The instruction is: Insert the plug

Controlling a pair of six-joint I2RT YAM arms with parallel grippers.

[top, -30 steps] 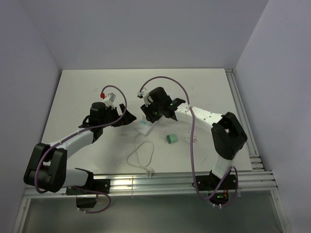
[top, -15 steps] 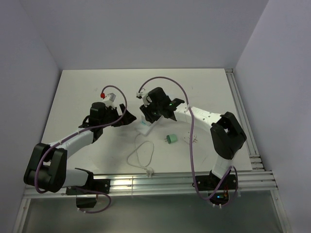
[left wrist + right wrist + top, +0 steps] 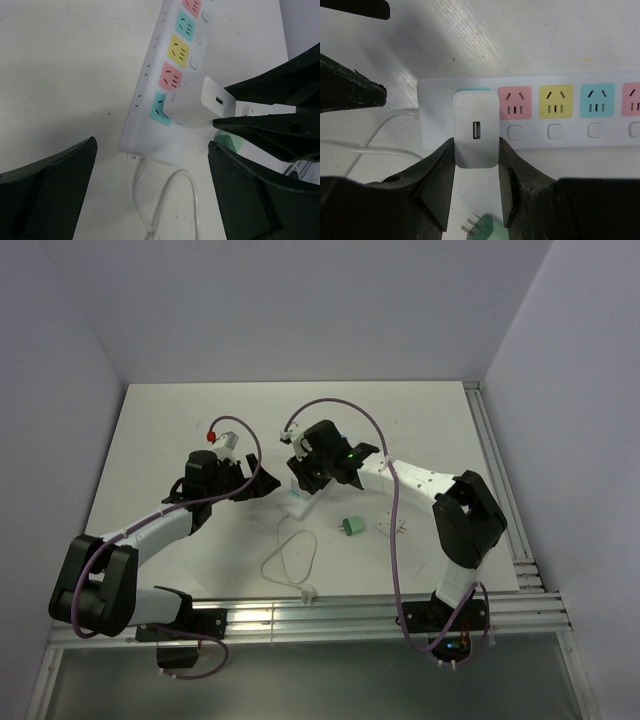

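R tool (image 3: 476,150) pinches plug (image 3: 476,127) by flat sides at strip (image 3: 620,132); prob. light, rigid, slick. L tool (image 3: 152,150) wide open, empty.

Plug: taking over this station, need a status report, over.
Right tool shut on white plug, at power strip teal end socket. Left tool open, empty, beside strip. Green adapter loose nearby, not blocking.

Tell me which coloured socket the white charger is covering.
The teal socket at the cord end of the strip, beside a pink one. Only its edge shows past the charger; the other sockets are bare.
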